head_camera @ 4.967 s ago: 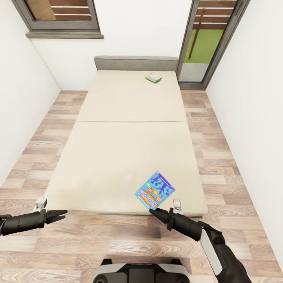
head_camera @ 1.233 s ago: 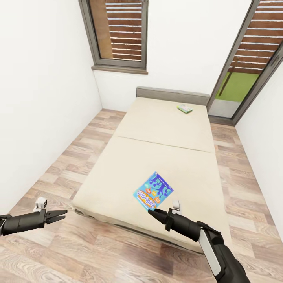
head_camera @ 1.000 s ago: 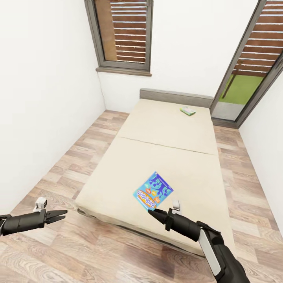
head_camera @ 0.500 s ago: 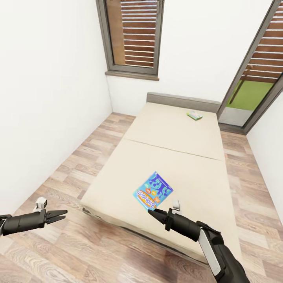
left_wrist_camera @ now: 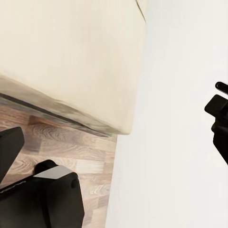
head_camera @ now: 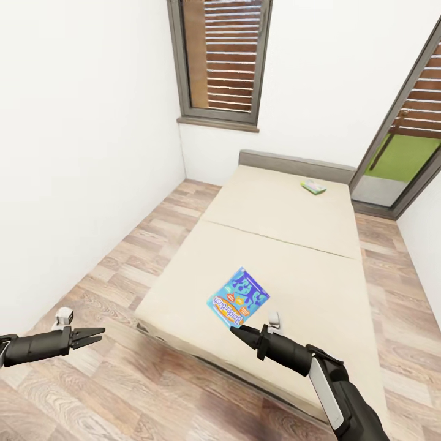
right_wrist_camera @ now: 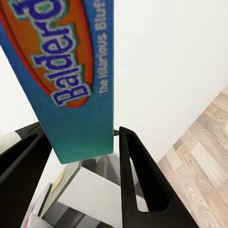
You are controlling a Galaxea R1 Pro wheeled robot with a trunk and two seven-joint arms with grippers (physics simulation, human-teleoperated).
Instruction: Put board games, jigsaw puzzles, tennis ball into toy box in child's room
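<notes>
My right gripper (head_camera: 236,331) is shut on the lower edge of a blue board game (head_camera: 239,298), holding it up over the foot of the beige bed (head_camera: 288,245). In the right wrist view the blue box (right_wrist_camera: 71,71) stands between the two black fingers (right_wrist_camera: 137,175). A second board game (head_camera: 313,186), pale green and white, lies flat on the mattress near the grey headboard. My left gripper (head_camera: 93,334) hangs open over the wood floor to the left of the bed, holding nothing.
A white wall (head_camera: 73,153) runs close along the left, with a strip of plank floor (head_camera: 122,257) between it and the bed. A dark-framed window (head_camera: 223,61) sits behind the headboard and a glass door (head_camera: 404,159) at the right.
The whole view has swung left, so the bed now sits further right and the window is more central. Both grippers hold the same pose, and the blue board game stays in the right one.
</notes>
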